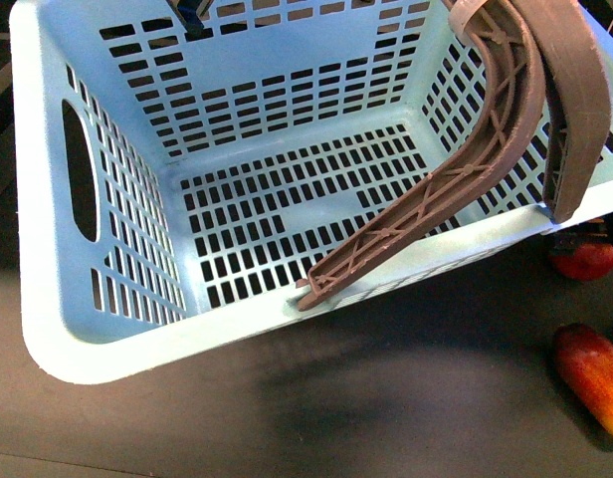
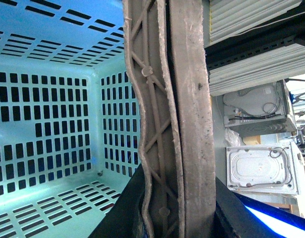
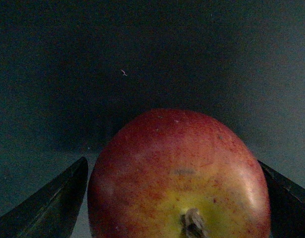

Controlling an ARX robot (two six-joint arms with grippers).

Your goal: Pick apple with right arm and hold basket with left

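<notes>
Apple (image 3: pixel 177 163) sat between fingers (image 3: pixel 48 203) of right gripper (image 3: pixel 175 208), grip impossible to tell; left gripper (image 2: pixel 175 218) clamped handles (image 2: pixel 192 99) of turquoise basket (image 1: pixel 48 199).

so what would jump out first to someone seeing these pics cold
The big turquoise basket fills the front view, tilted and empty, its brownish handles arching at upper right and running between the fingers of the left gripper in the left wrist view. The red apple, yellow patch and stem showing, looms between the jaws of the right gripper. A longer red-and-yellow fruit lies on the dark table at far right.
</notes>
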